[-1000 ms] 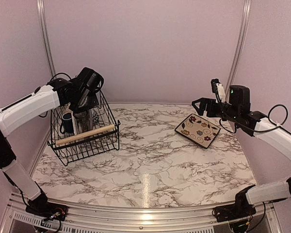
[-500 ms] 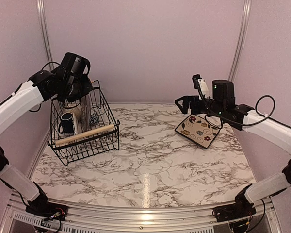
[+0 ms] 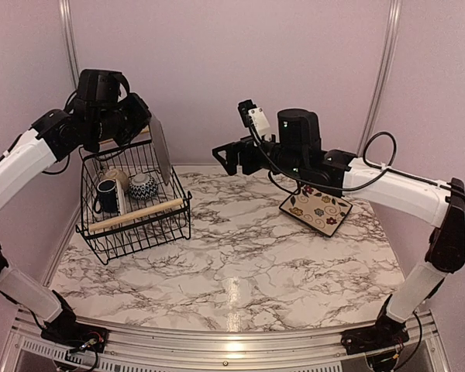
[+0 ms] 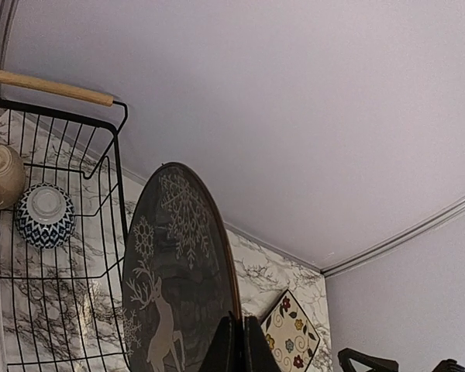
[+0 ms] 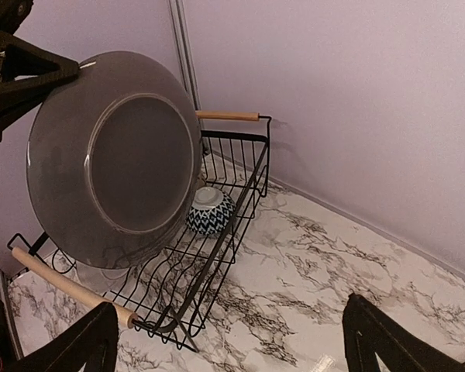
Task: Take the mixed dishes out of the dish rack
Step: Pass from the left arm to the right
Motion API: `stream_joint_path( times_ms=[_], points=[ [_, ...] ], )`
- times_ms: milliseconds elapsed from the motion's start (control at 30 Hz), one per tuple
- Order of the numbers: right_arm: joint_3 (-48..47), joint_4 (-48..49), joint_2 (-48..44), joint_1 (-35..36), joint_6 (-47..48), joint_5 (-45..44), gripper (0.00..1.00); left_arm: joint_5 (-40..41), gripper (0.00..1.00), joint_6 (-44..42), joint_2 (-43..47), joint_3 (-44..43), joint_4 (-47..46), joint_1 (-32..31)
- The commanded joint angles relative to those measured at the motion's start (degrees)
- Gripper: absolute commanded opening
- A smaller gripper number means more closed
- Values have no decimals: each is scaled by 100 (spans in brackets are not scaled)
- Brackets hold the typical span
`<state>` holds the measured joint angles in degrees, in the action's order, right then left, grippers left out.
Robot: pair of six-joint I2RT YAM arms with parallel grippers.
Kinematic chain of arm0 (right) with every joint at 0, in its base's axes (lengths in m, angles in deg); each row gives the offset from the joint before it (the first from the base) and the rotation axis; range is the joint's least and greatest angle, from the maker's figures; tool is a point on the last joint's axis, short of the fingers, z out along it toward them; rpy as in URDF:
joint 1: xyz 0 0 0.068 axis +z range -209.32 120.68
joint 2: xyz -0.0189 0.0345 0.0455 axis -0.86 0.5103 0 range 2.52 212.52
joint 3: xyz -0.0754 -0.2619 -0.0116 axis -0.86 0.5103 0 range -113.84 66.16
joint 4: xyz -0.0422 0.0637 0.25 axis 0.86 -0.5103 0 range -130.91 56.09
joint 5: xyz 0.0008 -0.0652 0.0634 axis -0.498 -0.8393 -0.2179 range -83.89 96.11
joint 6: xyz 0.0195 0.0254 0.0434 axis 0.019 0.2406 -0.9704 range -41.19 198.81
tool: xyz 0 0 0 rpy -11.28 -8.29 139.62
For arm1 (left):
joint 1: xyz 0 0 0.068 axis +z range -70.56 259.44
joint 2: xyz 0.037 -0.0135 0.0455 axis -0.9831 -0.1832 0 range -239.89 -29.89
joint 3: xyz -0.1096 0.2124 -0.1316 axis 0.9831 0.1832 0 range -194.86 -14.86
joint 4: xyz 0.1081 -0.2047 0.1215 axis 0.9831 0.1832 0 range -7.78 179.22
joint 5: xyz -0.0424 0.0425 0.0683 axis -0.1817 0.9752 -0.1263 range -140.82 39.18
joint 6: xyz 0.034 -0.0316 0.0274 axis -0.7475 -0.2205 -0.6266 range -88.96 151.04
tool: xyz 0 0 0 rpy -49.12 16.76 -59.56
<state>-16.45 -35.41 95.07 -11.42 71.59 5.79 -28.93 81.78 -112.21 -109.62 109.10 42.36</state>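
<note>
The plate (image 4: 178,263) runs off the bottom edge.

Black wire dish rack (image 3: 132,236) with pale wooden handles (image 3: 136,215), glossy dark round plate (image 5: 112,155), polished marble-look table (image 3: 248,263).

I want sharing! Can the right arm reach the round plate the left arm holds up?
Probably yes: the round plate hangs above the dish rack, nothing between, and the right fingers are open facing it.

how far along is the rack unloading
Done: the floral square plate lies on the table. In hand: the left end effector grips the round reindeer plate, held above the dish rack. Left: the navy mug, blue patterned bowl and cream bowl in the rack.
</note>
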Motion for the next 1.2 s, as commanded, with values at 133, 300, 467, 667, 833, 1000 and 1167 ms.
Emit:
stream_joint_path(
  times_ms=[133,300,467,667,833,1000,1167],
  points=[
    [-531,447,314,587,337,-136,98,-58,0,172,110,-394,-1082,-35],
    [-657,559,456,885,384,-196,98,-30,0,214,3,-464,-1136,-79],
    [-904,624,767,1197,636,-909,99,-19,0,305,-6,-464,-1191,-138],
    [-1717,637,1556,1755,1535,-3047,98,108,0,500,10,-484,-1167,-224],
    [-2191,1039,2166,2015,2339,-4312,95,323,0,693,118,-439,-1127,-320],
    [-2735,1779,2818,2101,3366,-5455,89,388,0,949,256,-206,-1198,-393],
    [-3197,2227,3298,2101,4050,-5854,81,386,0,1071,315,-95,-1203,-414]
  ],
)
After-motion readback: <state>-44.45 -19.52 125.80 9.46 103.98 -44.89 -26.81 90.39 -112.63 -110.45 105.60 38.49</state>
